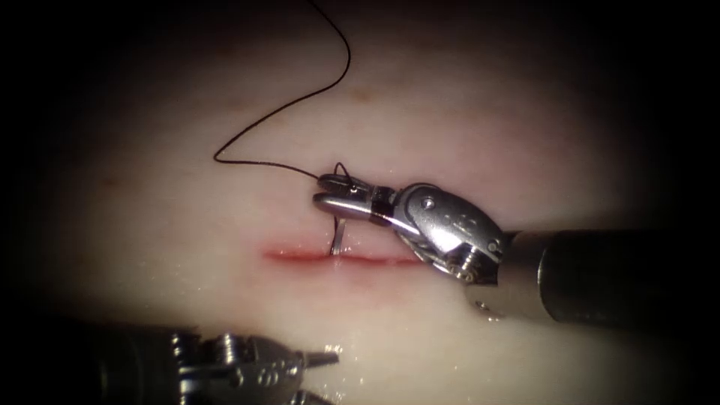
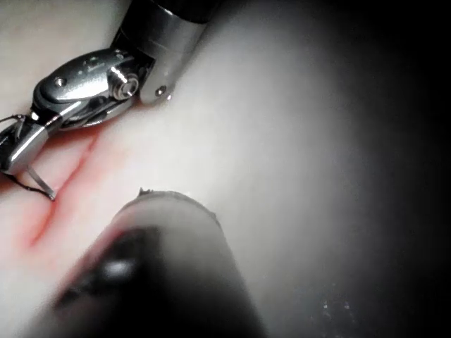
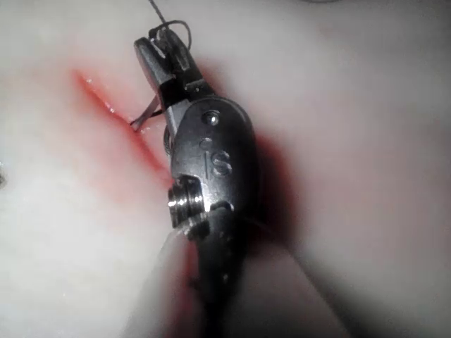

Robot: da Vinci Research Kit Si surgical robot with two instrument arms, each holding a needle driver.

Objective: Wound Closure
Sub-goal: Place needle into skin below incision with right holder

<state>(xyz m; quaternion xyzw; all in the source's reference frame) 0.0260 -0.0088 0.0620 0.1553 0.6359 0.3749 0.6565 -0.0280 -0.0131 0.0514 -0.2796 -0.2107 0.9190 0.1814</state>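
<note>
The needle (image 1: 339,238) stands in the cut (image 1: 341,259), thread (image 1: 300,105) trailing behind over the tissue (image 1: 187,225).

Right tool (image 1: 330,196): jaws clamped on needle (image 1: 339,236), wrist bent, shaft entering from right.
Left tool (image 1: 319,375): low in endoscope view, jaws apart, holding nothing.

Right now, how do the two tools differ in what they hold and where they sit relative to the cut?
The right claw is shut on the needle near its thread end; the left claw holds nothing, its jaws apart. The right claw sits just above the cut, with the needle's tip down in the cut; the left claw waits well below the cut, off the needle and thread. Both are metal needle drivers over the tissue.
</note>
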